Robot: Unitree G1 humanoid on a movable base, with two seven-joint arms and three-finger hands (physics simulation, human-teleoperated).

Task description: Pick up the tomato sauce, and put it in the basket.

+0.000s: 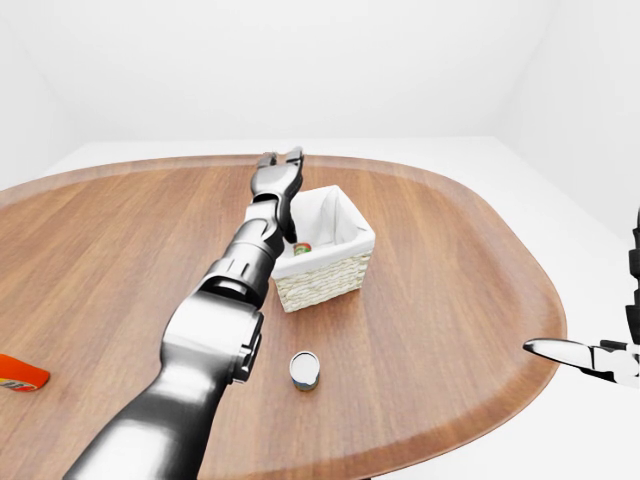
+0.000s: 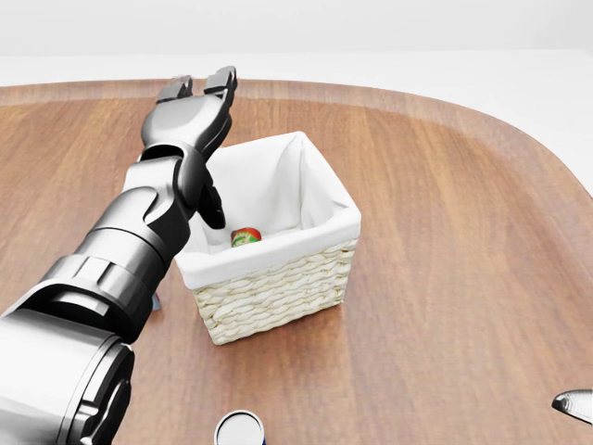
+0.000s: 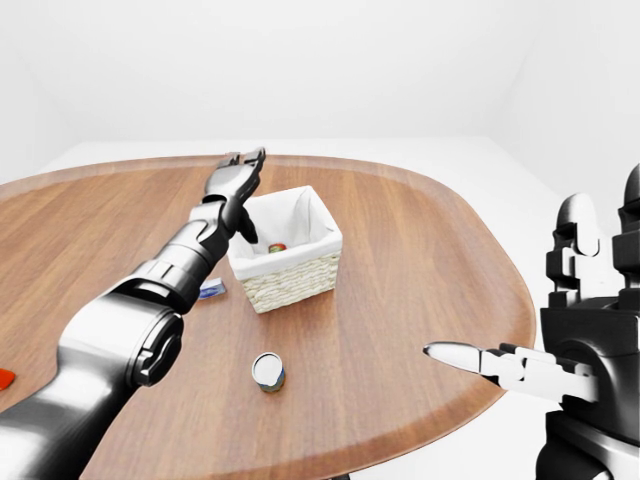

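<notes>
- Sauce, a small red tomato sauce can (image 2: 245,237) with a green label, is lying inside the white-lined woven wicker basket (image 2: 278,283), near its front wall, partly hidden by the rim in the head view; the task is looking essentially done.
- Left hand (image 2: 197,100) is hovering above the basket's left rim, fingers spread, gripping nothing.
- Can is seemingly tipped, though its long axis is too hidden to judge.
- Right hand (image 3: 500,362) is idling off the wooden counter (image 2: 445,232), fingers extended.
</notes>
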